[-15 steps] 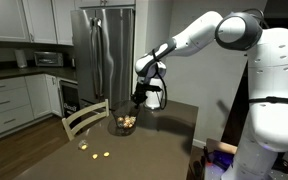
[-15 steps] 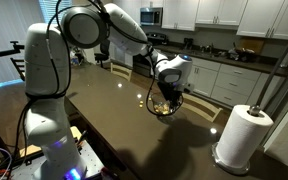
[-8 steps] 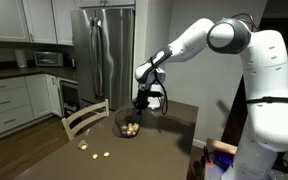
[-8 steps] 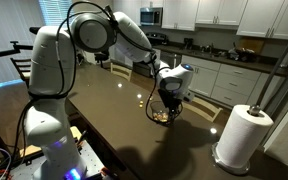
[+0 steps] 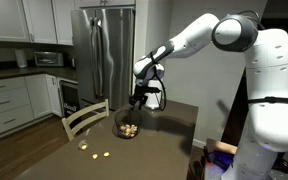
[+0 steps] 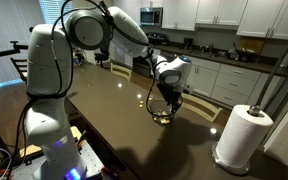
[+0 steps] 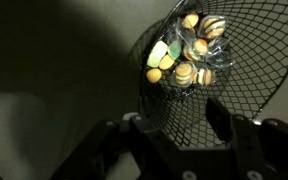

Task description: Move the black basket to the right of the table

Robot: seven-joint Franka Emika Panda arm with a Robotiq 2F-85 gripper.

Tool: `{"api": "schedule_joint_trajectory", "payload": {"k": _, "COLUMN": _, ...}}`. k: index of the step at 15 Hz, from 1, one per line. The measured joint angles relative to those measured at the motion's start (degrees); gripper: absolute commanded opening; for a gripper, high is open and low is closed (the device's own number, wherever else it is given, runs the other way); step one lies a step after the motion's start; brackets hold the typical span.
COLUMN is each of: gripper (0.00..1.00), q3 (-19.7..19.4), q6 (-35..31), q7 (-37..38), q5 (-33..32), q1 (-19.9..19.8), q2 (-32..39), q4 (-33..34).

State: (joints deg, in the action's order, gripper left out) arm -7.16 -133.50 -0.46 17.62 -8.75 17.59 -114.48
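The black basket [image 5: 127, 125] [image 6: 162, 108], a small round bowl of dark wire mesh, rests on the dark brown table [image 5: 169, 140] [image 6: 94, 115] near its far end. Small yellow and striped round pieces [image 7: 189, 55] lie inside the basket [image 7: 239, 60]. My gripper [image 5: 137, 98] [image 6: 171, 94] hangs just above the basket's rim. In the wrist view my gripper [image 7: 169, 130] stands open, its fingers wide apart on either side of the mesh wall, one outside and one inside. Neither finger presses on the mesh.
A white paper towel roll [image 6: 239, 135] stands on the table's corner. A pale slat-back chair [image 5: 84, 118] is pushed against the table edge near the basket. A few small yellow bits [image 5: 94, 152] lie on the tabletop. Kitchen counters and a steel fridge [image 5: 104, 50] are behind.
The jaws were shut on the basket's wall and have now spread apart, letting go of it. The gripper has not lifted; the basket stays put on the table.
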Motion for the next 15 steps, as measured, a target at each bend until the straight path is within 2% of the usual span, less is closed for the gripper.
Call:
{"api": "schedule_joint_trajectory", "payload": {"k": 2, "gripper": 1.00, "q3": 0.56, "q6": -0.02, "q7": 0.30, "q5": -2.17, "q1": 1.17, "q2": -2.00, "q4": -0.24}}
{"api": "schedule_joint_trajectory", "payload": {"k": 8, "gripper": 1.00, "q3": 3.03, "q6": -0.06, "q7": 0.24, "q5": -8.57, "q1": 4.77, "q2": -7.46, "q4": -2.39}}
{"api": "schedule_joint_trajectory", "payload": {"k": 15, "gripper": 1.00, "q3": 4.87, "q6": 0.05, "q7": -3.85, "q5": -9.46, "q1": 5.56, "q2": -10.02, "q4": -5.02}}
